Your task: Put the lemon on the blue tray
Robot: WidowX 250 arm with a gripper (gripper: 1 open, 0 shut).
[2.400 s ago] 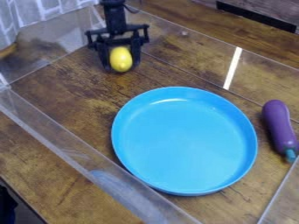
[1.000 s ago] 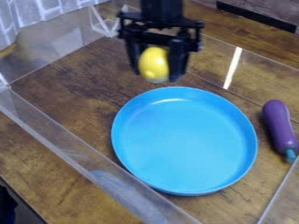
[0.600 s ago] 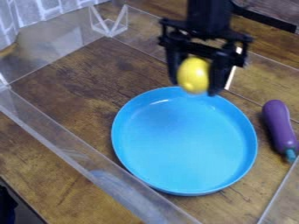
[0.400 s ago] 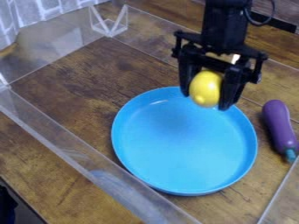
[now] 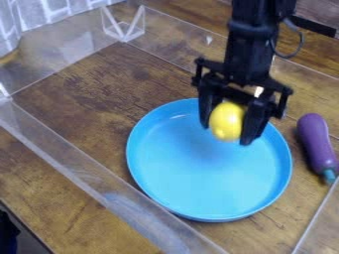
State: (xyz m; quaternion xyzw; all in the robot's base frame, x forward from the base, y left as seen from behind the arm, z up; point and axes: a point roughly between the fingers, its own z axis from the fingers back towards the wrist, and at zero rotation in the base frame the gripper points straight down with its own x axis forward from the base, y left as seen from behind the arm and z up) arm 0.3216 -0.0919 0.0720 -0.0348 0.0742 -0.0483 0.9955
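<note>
Carrying the lemon (image 5: 225,120) over the blue tray (image 5: 199,186), the black tool (image 5: 228,117) has it pinched between its fingers. Change since the earlier views: lemon and tool start at the far side of the bench (image 5: 82,91), well apart from the tray, then swing across toward the camera; now the lemon shows against the tray's far part. Tray and eggplant (image 5: 315,142) haven't moved. For the task: pick done, transport looks mostly done, placing still to do. Next is probably a bit more toward the tray's middle, then down and let go. Can't tell exact height above the tray; lemon looks off the surface. Released high or near the rim, it could roll, though the raised rim should help. Counts: one lemon, one blue tray, one purple eggplant, right of the tray in view and apart from it, one tool, one bench.
</note>
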